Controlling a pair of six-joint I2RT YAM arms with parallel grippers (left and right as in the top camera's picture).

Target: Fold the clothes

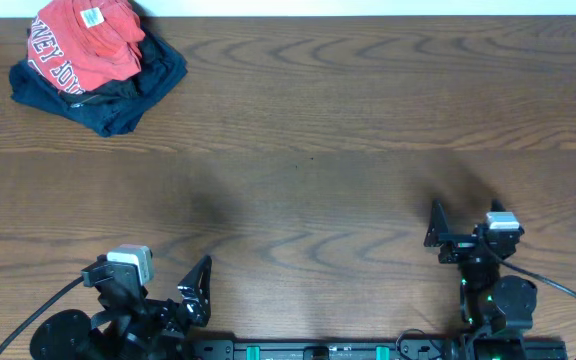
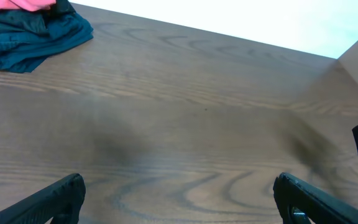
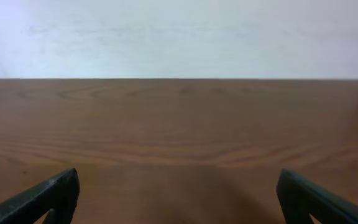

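Sitting crumpled at the far left corner of the bench (image 1: 318, 150), the coral-red T-shirt (image 1: 83, 45), white lettering showing, lies atop a dark navy garment (image 1: 118, 105). Left gripper (image 2: 179, 186) and right gripper (image 3: 178, 183) hover by the near edge, jaws spread wide and empty, well apart from the pile.
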